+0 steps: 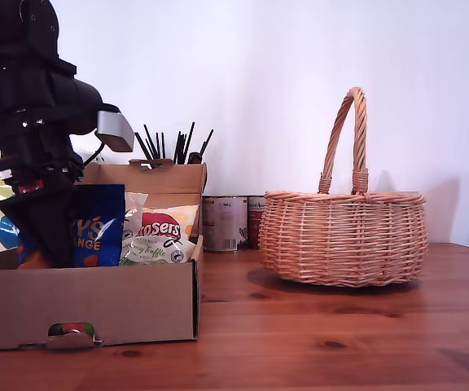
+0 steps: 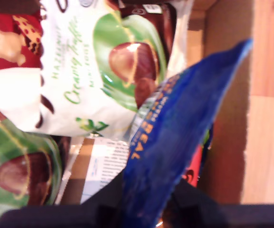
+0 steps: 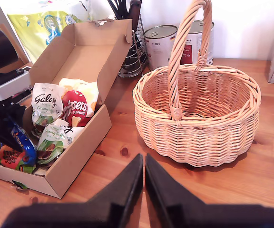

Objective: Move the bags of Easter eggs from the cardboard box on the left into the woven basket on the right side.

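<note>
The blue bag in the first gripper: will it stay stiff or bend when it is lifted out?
The blue bag is thin glossy film, held at one end by my first gripper, so it will probably sag and swing. The gloss suggests it may slip. It looks light beside the cardboard box.

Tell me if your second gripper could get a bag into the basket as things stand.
Probably yes. The basket is empty and open-topped, and only its arched handle crosses the opening. My second gripper sits in front of it, jaws shut and holding nothing, so it would need a bag first.
</note>
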`<state>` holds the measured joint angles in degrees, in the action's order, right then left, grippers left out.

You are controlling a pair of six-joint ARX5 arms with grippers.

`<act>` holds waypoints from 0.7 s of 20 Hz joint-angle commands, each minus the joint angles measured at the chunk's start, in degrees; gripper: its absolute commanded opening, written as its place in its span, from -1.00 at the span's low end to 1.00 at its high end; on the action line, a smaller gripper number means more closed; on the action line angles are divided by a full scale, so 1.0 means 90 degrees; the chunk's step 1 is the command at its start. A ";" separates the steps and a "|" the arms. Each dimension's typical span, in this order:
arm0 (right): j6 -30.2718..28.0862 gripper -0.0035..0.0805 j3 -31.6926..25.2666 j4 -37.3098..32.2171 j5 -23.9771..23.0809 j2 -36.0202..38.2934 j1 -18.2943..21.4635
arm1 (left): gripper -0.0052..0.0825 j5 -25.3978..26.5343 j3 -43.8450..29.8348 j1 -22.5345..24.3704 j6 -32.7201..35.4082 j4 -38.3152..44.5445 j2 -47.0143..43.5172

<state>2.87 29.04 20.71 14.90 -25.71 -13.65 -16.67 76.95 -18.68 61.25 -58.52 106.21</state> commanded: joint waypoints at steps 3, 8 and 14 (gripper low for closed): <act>-0.0039 -0.95 0.0005 -0.0032 0.0024 0.0000 -0.0032 | -0.92 -0.0017 0.0248 -0.0027 -0.0041 -0.0029 -0.0464; -0.0039 -0.95 0.0005 -0.0032 0.0024 0.0000 -0.0029 | -0.93 -0.0032 0.0549 -0.0027 -0.0250 -0.0029 -0.1226; -0.0039 -0.95 0.0005 -0.0027 0.0024 0.0000 -0.0029 | -0.93 -0.1491 0.1146 -0.0187 -0.1647 0.0845 -0.1515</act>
<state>2.87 29.04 20.71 14.90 -25.71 -13.65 -28.03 87.57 -19.55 48.27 -53.06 92.29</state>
